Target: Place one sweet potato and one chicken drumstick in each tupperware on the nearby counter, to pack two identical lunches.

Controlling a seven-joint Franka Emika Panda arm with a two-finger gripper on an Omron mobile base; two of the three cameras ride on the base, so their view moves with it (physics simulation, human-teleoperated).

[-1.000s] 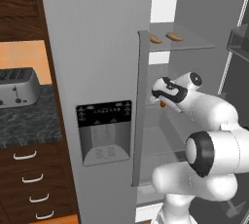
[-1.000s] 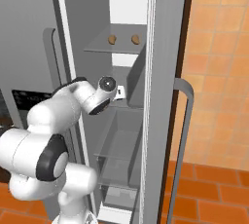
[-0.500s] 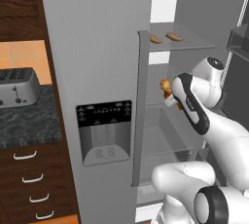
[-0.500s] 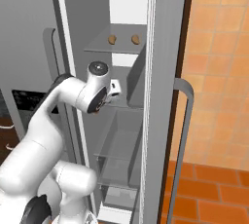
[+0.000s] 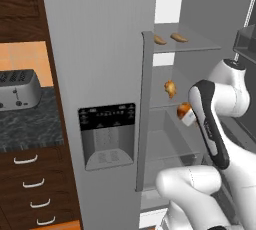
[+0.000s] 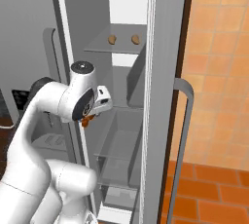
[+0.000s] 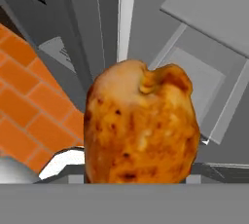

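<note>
Since a second ago the white arm has swung its upper link upright and drawn the hand back out of the open fridge bay; shelf contents are unchanged. Left base view: gripper (image 5: 186, 116) sits just in front of the open grey refrigerator (image 5: 100, 49), jaws closed on a browned orange chicken drumstick (image 5: 184, 110), of which a rounded end shows, facing left toward the door edge; long axis cannot be read here. A second orange-brown drumstick (image 5: 170, 88) rests on the middle shelf, roughly upright. Two tan elongated sweet potatoes (image 5: 160, 39) lie on the grey upper shelf (image 5: 200, 46), long axes roughly left-right, apart from each other. A silver four-slot toaster (image 5: 17, 90) stands on the black-grey speckled stone counter (image 5: 30, 126) at left. Right base view: gripper (image 6: 95, 113) hangs below the wrist at the fridge opening, orange drumstick (image 6: 86, 120) protruding beneath it; sweet potatoes (image 6: 112, 39) seen end-on on the upper shelf. Hand view: held drumstick (image 7: 141, 125) stands up from the jaws, long axis along the gripper, thick end away from it.
</note>
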